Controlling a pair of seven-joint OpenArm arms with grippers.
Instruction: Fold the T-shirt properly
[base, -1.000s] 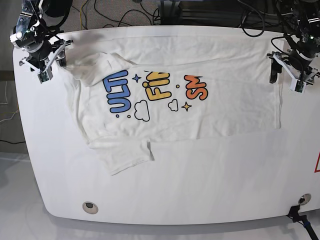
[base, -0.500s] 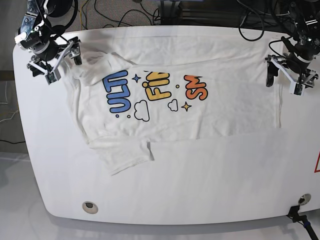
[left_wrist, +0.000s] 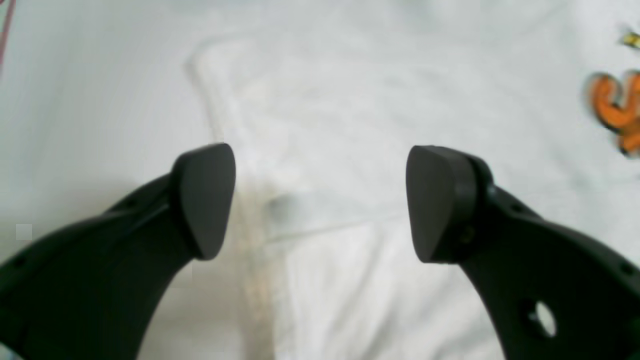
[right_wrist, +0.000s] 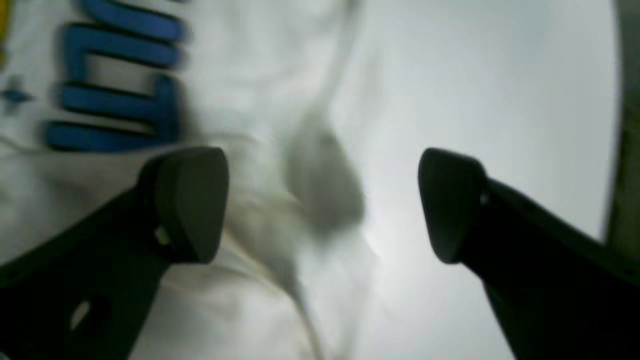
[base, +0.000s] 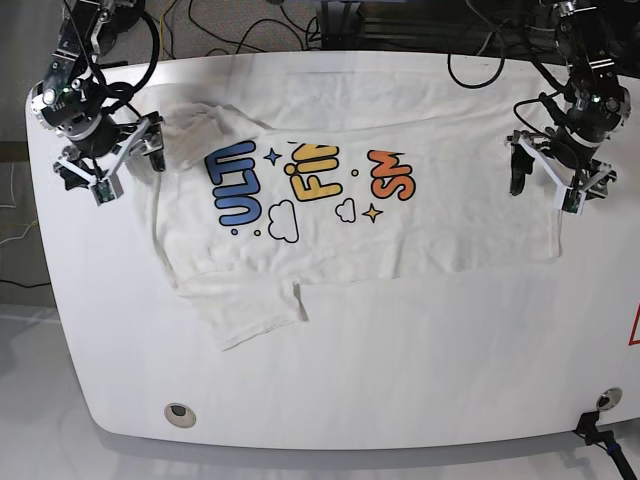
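The T-shirt lies partly folded on the white table, print side up, with the blue, yellow and orange lettering running across its middle. 1 sleeve sticks out toward the table's near edge, and the fabric near the upper-left corner in the base view is bunched into folds.

The left gripper hangs over the shirt's hem end at the base view's right, with its 2 jaws spread wide apart and nothing between them. From its wrist camera, the left gripper straddles a stitched hem edge of white cloth, with part of an orange letter at the far right (blurred, so its shape is hard to read).

The right gripper sits at the shirt's bunched shoulder end on the base view's left, jaws likewise parted and empty. In its wrist view, the right gripper frames a raised fold of fabric between the open fingers, with blue lettering beyond the left finger and bare table beyond the right one.
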